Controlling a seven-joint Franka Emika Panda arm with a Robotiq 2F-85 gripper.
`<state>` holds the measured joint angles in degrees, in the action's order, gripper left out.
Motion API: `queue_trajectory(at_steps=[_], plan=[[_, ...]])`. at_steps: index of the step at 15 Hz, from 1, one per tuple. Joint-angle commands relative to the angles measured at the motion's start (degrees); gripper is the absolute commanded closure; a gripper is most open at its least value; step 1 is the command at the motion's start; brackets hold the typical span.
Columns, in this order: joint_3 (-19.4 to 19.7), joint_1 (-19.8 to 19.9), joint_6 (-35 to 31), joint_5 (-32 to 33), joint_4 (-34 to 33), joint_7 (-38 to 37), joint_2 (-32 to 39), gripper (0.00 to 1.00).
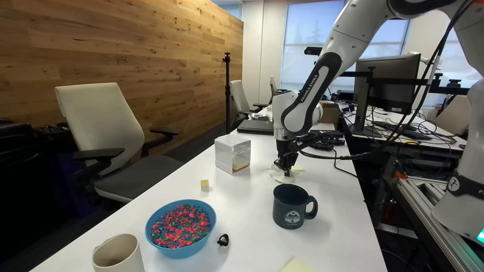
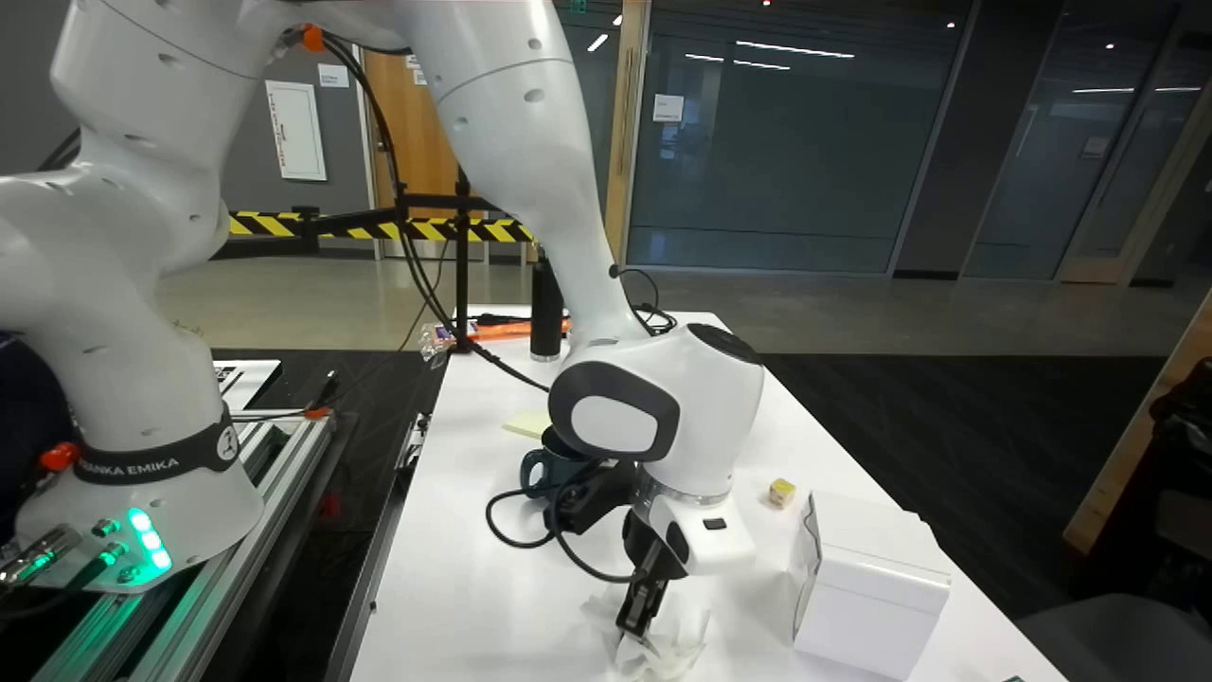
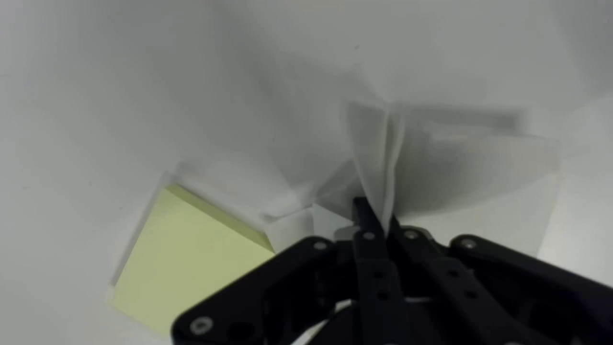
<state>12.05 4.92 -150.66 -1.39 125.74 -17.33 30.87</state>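
Poised low over a white surface (image 1: 336, 234), I am clenching my gripper (image 3: 380, 218) on a raised fold of a crumpled white sheet (image 3: 459, 177), which is lying about midway between the long edge by my base (image 2: 208, 521) and the long edge by the chair (image 1: 102, 117). A yellow note pad (image 3: 191, 268) is resting just beside it, toward my base; a dark mug (image 1: 285, 209) is standing nearer that same edge, while a white box (image 1: 227, 156) is occupying the chair side. This is looking, I judge, like the gripping step, and any next move is calling for a firm pinch and gentle handling, lest the thin sheet tear.
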Motion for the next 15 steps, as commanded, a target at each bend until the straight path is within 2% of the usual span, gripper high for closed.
queue_trajectory(at_steps=[1, 15], plan=[[0.1, -1.18, 1.35, 0.7, 2.25, 0.68, -2.45, 1.0], [-3.12, -7.36, 0.2, 2.53, 5.35, 1.54, -3.27, 1.0]])
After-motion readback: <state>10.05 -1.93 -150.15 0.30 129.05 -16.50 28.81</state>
